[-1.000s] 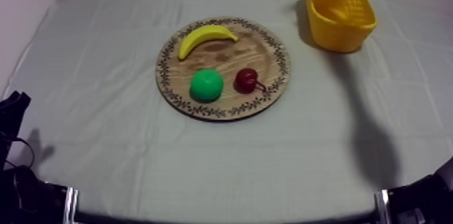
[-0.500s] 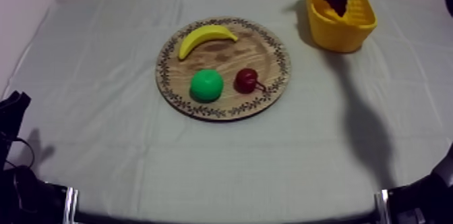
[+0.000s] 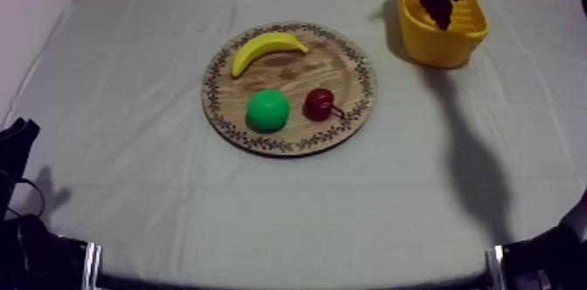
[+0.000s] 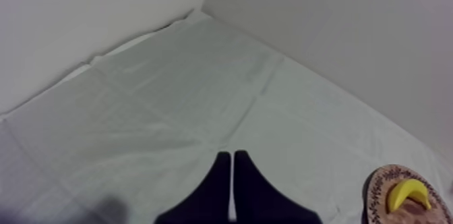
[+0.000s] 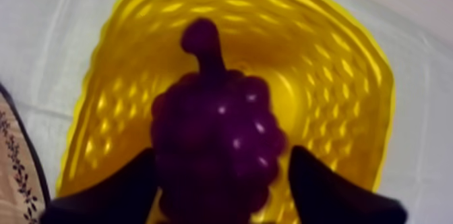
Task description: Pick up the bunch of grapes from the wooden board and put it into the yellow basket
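Grapes: the grapes (image 5: 216, 139) are hanging in the right arm's grip over the open mouth of the basket (image 5: 337, 71), off the board (image 3: 368, 93).
Right fingers: the right fingers (image 5: 128, 186) are clamping the bunch from 2 sides, 1 finger on each flank.
Key relation: the bunch is lying straight ahead of the fingers and the basket's inside is showing all round it, so the drop line is looking clear of the rim.
Long axis: it is running out from between the fingers, the stem end pointing away from the wrist toward the basket's far wall.
Depth: I cannot tell whether the bunch is touching the basket floor.
Nearer arm: the right arm is working at the basket (image 3: 437, 44) at the tabletop's (image 3: 131, 136) far right.
Left fingers: the left fingers (image 4: 216, 186) are lying together as a wedge, gripping nothing, well apart from the basket.
Board: it is carrying the banana (image 3: 265, 49), a green fruit (image 3: 267, 110) and the small red fruit (image 3: 320, 103).
Step, as I judge it: releasing is coming next, and it is calling only for the fingers to part.
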Controlling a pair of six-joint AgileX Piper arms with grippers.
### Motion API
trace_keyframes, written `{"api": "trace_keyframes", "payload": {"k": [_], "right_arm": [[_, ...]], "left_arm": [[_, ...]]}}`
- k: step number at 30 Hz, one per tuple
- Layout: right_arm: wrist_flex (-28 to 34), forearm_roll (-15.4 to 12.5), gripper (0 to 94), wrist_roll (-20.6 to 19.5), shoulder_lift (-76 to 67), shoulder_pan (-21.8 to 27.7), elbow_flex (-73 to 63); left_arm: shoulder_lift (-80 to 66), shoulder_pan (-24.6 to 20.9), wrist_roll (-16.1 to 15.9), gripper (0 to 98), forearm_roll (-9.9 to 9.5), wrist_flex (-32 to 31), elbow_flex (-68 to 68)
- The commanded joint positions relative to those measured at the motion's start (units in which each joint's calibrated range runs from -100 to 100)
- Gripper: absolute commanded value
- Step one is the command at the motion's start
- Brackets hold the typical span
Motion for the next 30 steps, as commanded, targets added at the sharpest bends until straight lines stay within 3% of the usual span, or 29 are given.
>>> {"api": "trace_keyframes", "payload": {"k": [1,6,11,15,20,30], "right_arm": [[-0.7,-0.5,70.9,1.0,-1.3,0.1,0.8],[-1.6,-0.5,77.2,1.5,-5.1,0.3,3.2],[-3.3,0.5,73.4,0.8,-10.5,0.5,8.4],[-5.8,0.0,60.9,1.6,-16.4,1.3,14.8],[-9.3,-2.9,39.4,4.8,-25.0,3.3,23.4],[-11.1,-8.2,12.3,10.5,-40.5,7.2,37.9]], "left_arm": [[0.0,0.0,0.0,0.1,-0.01,0.0,0.0],[0.0,0.0,0.0,0.1,-0.01,0.0,0.0],[0.0,0.0,0.0,0.1,-0.01,0.0,0.0],[0.0,0.0,0.0,0.1,-0.01,0.0,0.0],[0.0,0.0,0.0,0.1,-0.01,0.0,0.0],[0.0,0.0,0.0,0.1,-0.01,0.0,0.0]]}}
